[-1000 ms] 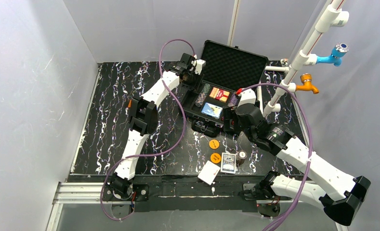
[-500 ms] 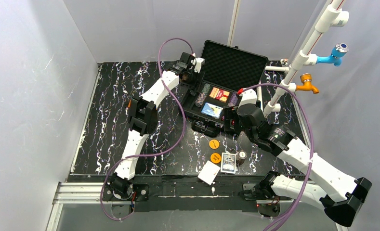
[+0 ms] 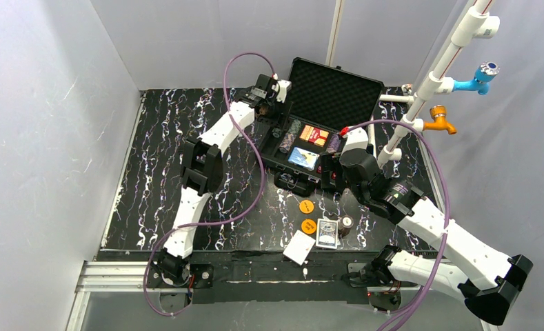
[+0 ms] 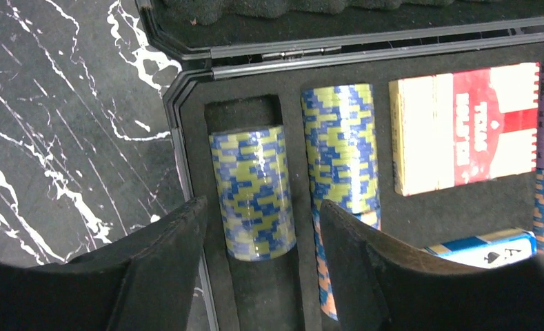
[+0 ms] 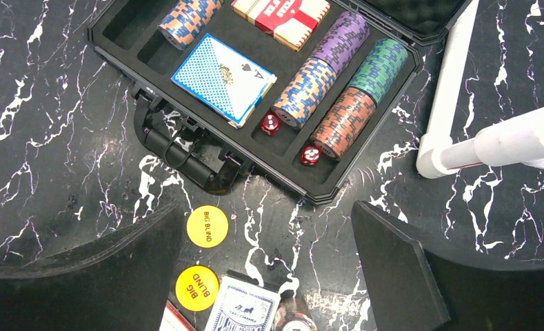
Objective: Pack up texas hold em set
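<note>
The black case (image 3: 276,153) lies open at the table's back, its foam-lined lid (image 3: 334,89) raised. Chip stacks, a red deck (image 5: 280,12), a blue deck (image 5: 224,77) and two red dice (image 5: 269,124) sit in it. My left gripper (image 4: 262,227) is open and empty above the case's left slot, over a blue-yellow chip stack (image 4: 253,193). My right gripper (image 5: 269,221) is open and empty above the table just in front of the case. Two orange discs (image 5: 207,225) (image 5: 196,288), a blue card box (image 5: 245,310) and a small chip stack (image 3: 347,222) lie on the table.
A white card box (image 3: 299,247) lies near the front edge. A white pipe frame (image 3: 434,83) with blue and orange taps stands at the right, its foot (image 5: 455,83) close beside the case. The case handle (image 5: 186,155) sticks out toward me. Grey walls enclose the table.
My left gripper has drifted slightly toward the back left over the case. My right arm has shifted only slightly. Nothing was picked up or let go.
</note>
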